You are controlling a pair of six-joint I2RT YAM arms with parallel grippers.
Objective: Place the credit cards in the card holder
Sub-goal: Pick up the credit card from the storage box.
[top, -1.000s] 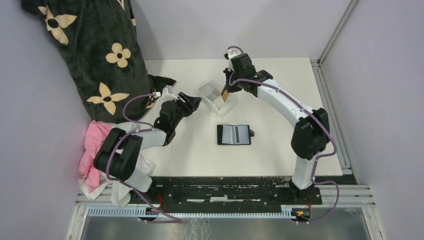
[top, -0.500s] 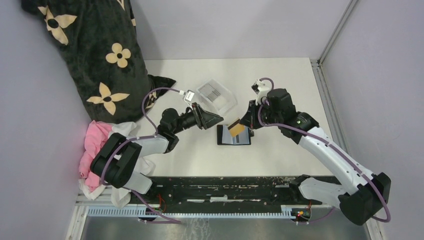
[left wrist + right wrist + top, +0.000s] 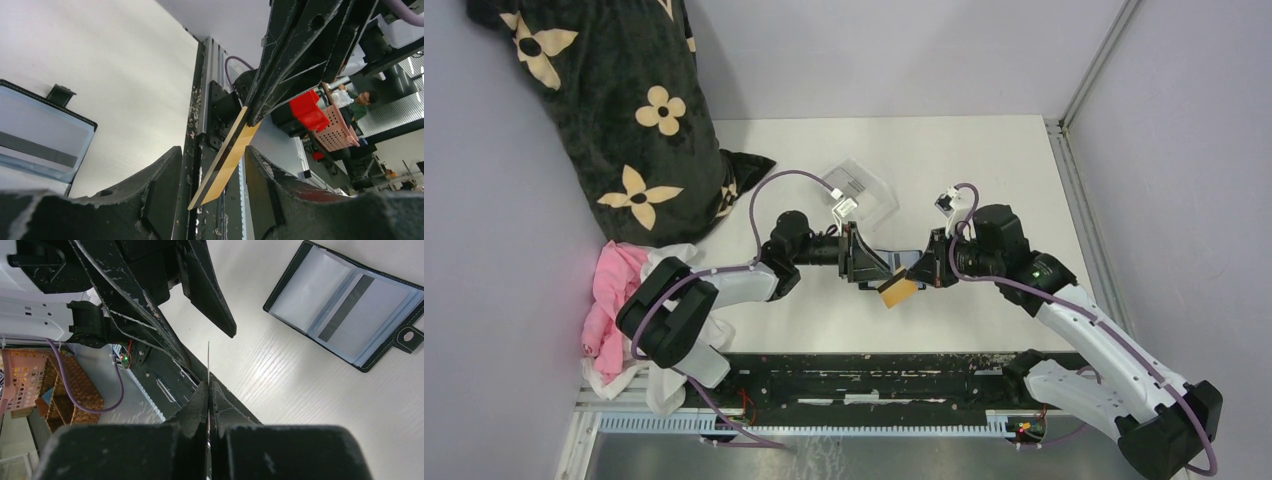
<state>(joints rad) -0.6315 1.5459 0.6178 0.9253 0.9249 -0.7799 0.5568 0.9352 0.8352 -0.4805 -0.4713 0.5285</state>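
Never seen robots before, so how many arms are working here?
2. The left arm reaches from the near-left; the right arm from the near-right, pinching a tan-orange card. None seems hidden.

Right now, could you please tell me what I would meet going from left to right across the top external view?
Pink cloth → tan-orange card → aluminium rail along the table's right edge.

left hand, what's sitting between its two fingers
The tan-orange card, pinched at its far end by the right hand. It hangs inside the open left hand, apparently touching neither finger. The left wrist view shows this best.
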